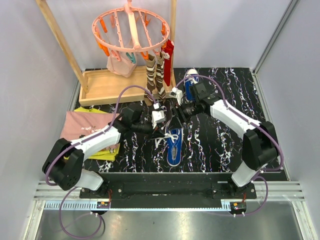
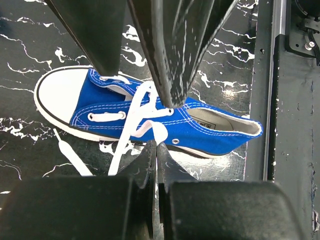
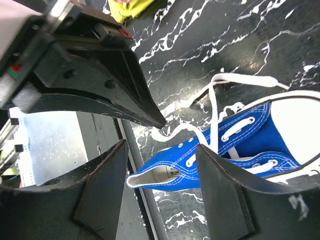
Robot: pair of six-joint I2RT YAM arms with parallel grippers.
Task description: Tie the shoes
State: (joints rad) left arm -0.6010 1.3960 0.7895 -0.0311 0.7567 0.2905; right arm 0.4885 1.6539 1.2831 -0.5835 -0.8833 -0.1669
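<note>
One blue sneaker (image 1: 174, 147) lies mid-table on the black marbled mat, toe towards the back, its white laces loose. It also shows in the left wrist view (image 2: 200, 122) and the right wrist view (image 3: 210, 155). My left gripper (image 2: 156, 146) is shut, pinching a loop of white lace (image 2: 159, 131) beside the shoe's eyelets. It hovers just above the shoe (image 1: 166, 133). My right gripper (image 3: 161, 147) is open and empty, held above the same shoe, facing the left one (image 1: 173, 117). The second sneaker (image 1: 191, 81) lies at the back, partly hidden behind the right arm.
A wooden rack base (image 1: 112, 85) stands at the back left, with a pink peg hanger (image 1: 131, 25) and hanging socks (image 1: 159, 72). Pink cloth (image 1: 85, 125) and yellow cloth (image 1: 102, 152) lie left. A loose lace end (image 2: 67, 152) trails on the mat.
</note>
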